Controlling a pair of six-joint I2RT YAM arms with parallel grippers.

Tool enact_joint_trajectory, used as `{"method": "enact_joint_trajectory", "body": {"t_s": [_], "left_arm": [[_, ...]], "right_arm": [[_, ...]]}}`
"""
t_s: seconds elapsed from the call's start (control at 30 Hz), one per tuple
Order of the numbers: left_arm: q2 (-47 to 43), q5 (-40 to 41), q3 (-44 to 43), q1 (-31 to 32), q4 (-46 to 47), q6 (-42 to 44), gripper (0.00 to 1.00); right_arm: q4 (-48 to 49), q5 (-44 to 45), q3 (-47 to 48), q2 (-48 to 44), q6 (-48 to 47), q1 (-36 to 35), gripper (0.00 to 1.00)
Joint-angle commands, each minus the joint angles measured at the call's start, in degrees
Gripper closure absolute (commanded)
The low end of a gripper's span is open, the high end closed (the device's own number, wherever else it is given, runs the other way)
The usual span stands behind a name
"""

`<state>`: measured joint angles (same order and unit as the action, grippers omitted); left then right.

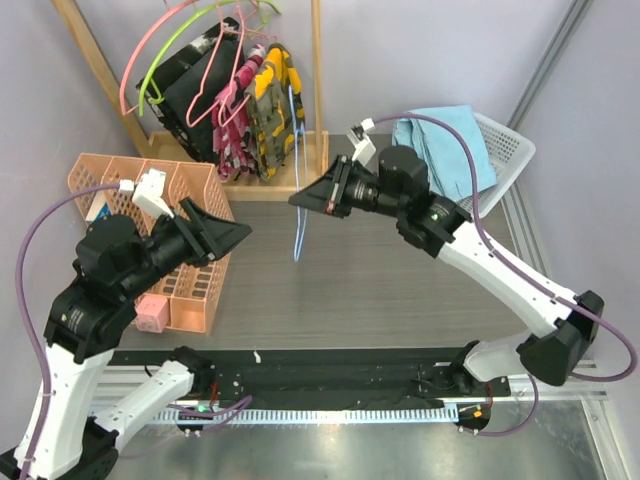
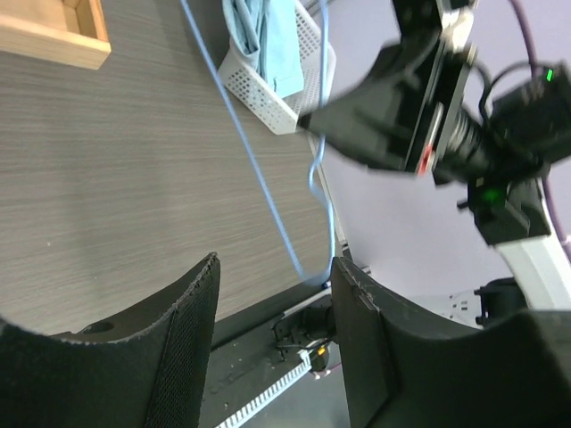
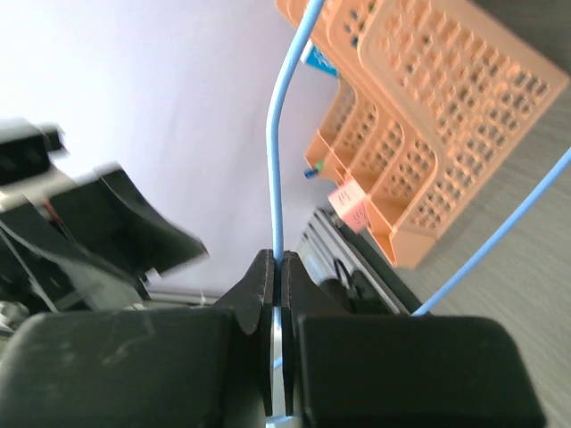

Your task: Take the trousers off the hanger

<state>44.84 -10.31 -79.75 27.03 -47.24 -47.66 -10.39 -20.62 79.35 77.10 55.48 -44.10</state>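
You're nearly done: trousers [image 1: 445, 140] lie at one o'clock (in the basket [image 1: 516, 150]); right gripper [image 1: 296, 200] pinches the bare hanger [image 1: 299, 235], left gripper [image 1: 243, 228] half-open, empty.

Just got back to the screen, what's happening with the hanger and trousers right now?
The right gripper is shut on the light-blue wire hanger and holds it bare above the table. The trousers are off the hanger, draped in the white basket at the far right. The left gripper is open and holds nothing, and it points toward the hanger.
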Motion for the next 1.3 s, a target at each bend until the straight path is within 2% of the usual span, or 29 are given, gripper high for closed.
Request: {"method": "enact_joint_trajectory", "body": {"t_s": [0.0,0.27,0.5,0.7,0.93,1.27], "left_arm": [[-3.0,-0.24,3.8,0.04,1.36,-1.64,0.47],[-6.61,-0.06,8.81,0.04,2.07,-5.16,0.48],[-5.29,-1.29,8.64,0.04,2.51,-5.6,0.49],[-4.41,-2.26,8.82,0.04,2.77,-5.52,0.49],[-3.88,-3.05,8.99,0.04,2.77,-5.34,0.49],[-2.39,-4.55,9.43,0.04,4.44,-5.51,0.49]], "right_arm": [[8.89,-9.16,8.86,5.06,3.84,4.8,0.99],[8.72,-12.51,24.87,19.29,5.33,9.2,0.99],[0.2,-11.99,48.58,33.09,2.35,11.31,0.99],[-2.26,-10.05,60.9,39.52,2.09,13.33,0.99],[-1.3,-9.52,66.98,44.01,1.56,14.48,0.99],[3.0,-6.54,68.22,46.56,1.99,14.65,0.99]]}}
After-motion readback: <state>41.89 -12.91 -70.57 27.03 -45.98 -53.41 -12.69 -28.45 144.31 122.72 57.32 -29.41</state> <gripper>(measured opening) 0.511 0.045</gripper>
